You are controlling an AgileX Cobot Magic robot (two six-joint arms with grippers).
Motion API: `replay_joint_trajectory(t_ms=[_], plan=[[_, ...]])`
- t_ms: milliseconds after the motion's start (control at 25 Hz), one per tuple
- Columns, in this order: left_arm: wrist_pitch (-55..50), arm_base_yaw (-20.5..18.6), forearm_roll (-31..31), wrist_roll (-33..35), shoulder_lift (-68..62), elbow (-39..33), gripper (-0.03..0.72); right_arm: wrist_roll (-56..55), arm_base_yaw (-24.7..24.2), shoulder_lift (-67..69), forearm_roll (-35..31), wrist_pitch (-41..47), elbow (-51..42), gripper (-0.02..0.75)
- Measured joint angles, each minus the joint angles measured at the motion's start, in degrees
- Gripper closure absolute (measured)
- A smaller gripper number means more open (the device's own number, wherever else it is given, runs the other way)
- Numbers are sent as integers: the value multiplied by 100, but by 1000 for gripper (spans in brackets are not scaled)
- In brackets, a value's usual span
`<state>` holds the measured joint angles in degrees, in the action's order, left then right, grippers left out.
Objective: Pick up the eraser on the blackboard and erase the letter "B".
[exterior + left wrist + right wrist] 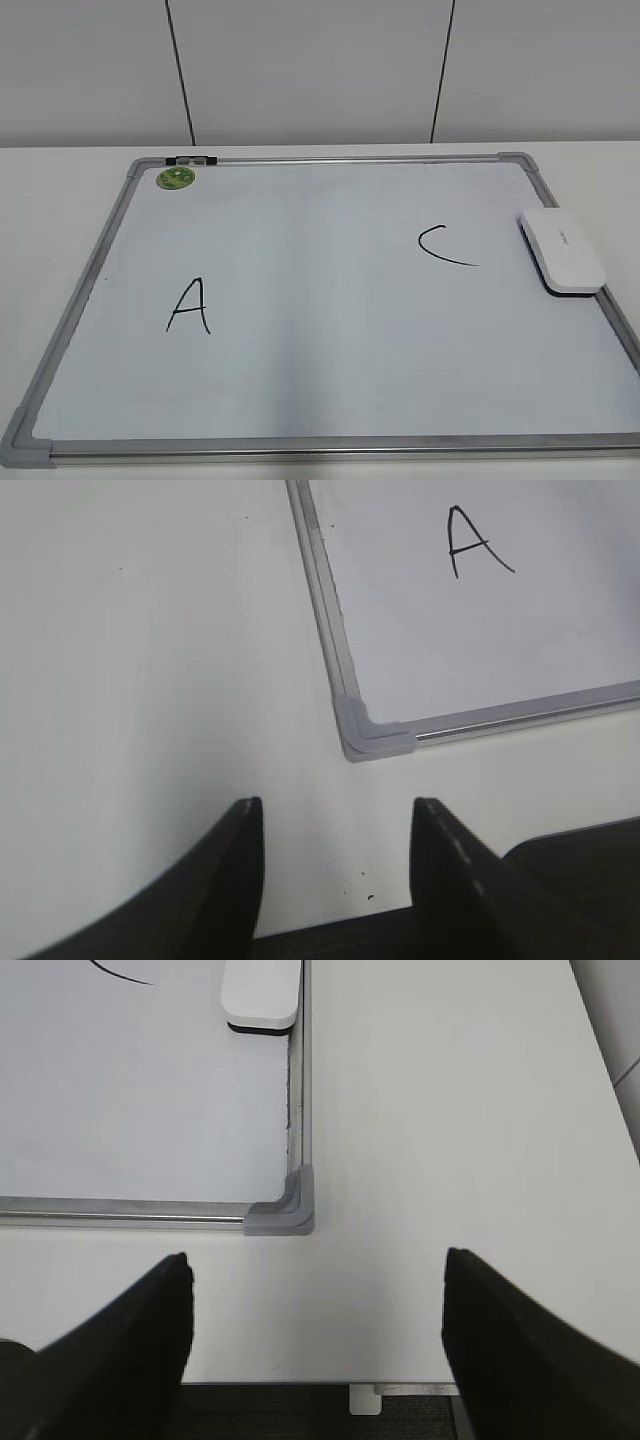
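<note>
The blackboard (330,340) is a white board with a silver frame, lying flat on the table. It bears a black "A" (189,306) at the left and a black "C" (443,246) at the right. No letter "B" shows on it. The white eraser (561,250) lies on the board's right edge; its near end also shows in the right wrist view (261,995). My left gripper (338,810) is open and empty over the table, short of the board's near left corner (372,735). My right gripper (317,1270) is open and empty, short of the near right corner (285,1210). Neither gripper shows in the exterior view.
A small round green magnet (175,178) sits at the board's far left corner. White table (60,200) surrounds the board. The table's front edge (320,1382) lies just under my right gripper. A panelled wall (320,70) stands behind.
</note>
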<state>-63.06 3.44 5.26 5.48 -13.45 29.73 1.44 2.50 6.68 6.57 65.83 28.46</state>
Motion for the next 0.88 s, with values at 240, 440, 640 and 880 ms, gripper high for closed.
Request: replay_joint_trajectory(t_ms=[240, 440, 640, 880], plan=[[0, 0, 0, 0, 0, 0, 324, -10, 0, 0, 0, -9, 0, 164], [0, 0, 0, 0, 128, 0, 324, -10, 0, -220, 0, -9, 0, 164], [0, -133, 0, 0, 689, 0, 325, -10, -152, -588, 0, -9, 0, 164], [1, -146, 0, 0, 1257, 0, 330, -10, -229, -766, 25, -9, 0, 164]])
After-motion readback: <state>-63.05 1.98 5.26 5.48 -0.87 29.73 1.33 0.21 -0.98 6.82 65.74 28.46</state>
